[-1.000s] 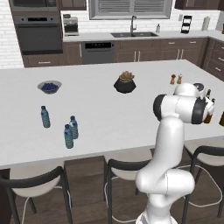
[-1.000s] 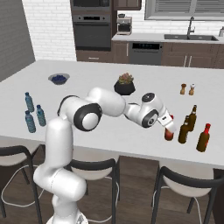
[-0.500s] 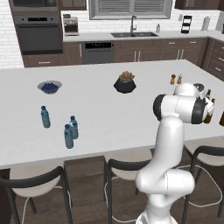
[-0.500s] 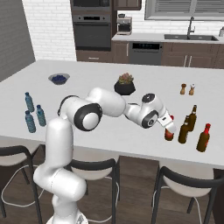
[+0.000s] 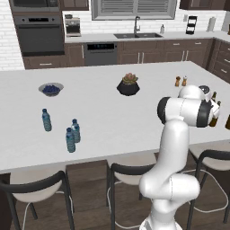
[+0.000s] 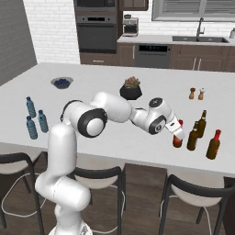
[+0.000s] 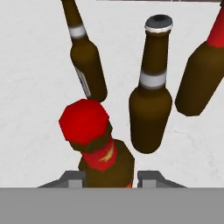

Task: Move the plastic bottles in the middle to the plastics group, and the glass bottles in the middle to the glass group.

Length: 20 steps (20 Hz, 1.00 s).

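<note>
— On the counter's right end, what is seen of the job?

— The red-topped glass bottle (image 6: 177, 138) is found upright just beside the glass group (image 6: 202, 133), where three dark long-necked bottles are gathered. It is flanked by the gripper (image 7: 111, 178), whose jaws are set narrow, one on each side of its shoulder.

— Is it gripped or let go?

— That cannot be told. From the hand view the fingertips (image 7: 151, 177) are seen close against the glass, but whether it is pressed cannot be made out.

— And the rest of the task?

— Three small blue-capped bottles are counted in the plastics group (image 5: 70, 134) at the left end. Between the two groups no bottle is seen, apart from a potted plant (image 6: 131, 88) and a bowl of berries (image 5: 50, 89) farther back. The sorting is therefore judged nearly finished: only the release and withdrawal appear to be left.

— What is given by one view and not another?

— The spacing of the glass bottles is shown plainly in the right base view, while in the left base view they are largely masked by the arm (image 5: 184, 110). The cap and neck between the jaws are shown closest from the hand view.
</note>
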Tool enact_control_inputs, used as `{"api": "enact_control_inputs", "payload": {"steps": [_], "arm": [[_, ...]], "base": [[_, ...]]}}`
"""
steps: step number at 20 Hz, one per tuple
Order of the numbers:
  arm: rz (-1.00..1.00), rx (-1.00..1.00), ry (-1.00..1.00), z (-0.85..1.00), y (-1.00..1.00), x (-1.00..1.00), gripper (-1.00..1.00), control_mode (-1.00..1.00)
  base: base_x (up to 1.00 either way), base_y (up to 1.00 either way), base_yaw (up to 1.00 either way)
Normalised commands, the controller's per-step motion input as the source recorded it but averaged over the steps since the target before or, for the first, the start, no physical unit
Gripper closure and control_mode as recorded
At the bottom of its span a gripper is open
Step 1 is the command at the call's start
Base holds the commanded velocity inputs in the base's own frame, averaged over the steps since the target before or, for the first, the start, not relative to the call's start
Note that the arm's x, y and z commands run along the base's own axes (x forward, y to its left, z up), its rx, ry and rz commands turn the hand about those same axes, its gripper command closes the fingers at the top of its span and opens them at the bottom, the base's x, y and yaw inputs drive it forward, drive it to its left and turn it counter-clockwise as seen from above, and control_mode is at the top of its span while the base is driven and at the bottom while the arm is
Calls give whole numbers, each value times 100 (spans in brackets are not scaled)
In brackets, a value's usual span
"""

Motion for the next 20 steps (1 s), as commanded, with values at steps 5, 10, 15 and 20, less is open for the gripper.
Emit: {"api": "enact_control_inputs", "payload": {"steps": [5, 10, 15, 20], "arm": [[0, 0, 0, 0, 0, 0, -100, -100], [0, 0, 0, 0, 0, -1, -100, -100], [0, 0, 4, 5, 4, -41, -100, -100], [6, -2, 2, 21, 56, -81, -100, -100]], "base": [[0, 0, 0], [0, 0, 0], [0, 0, 0], [0, 0, 0]]}}
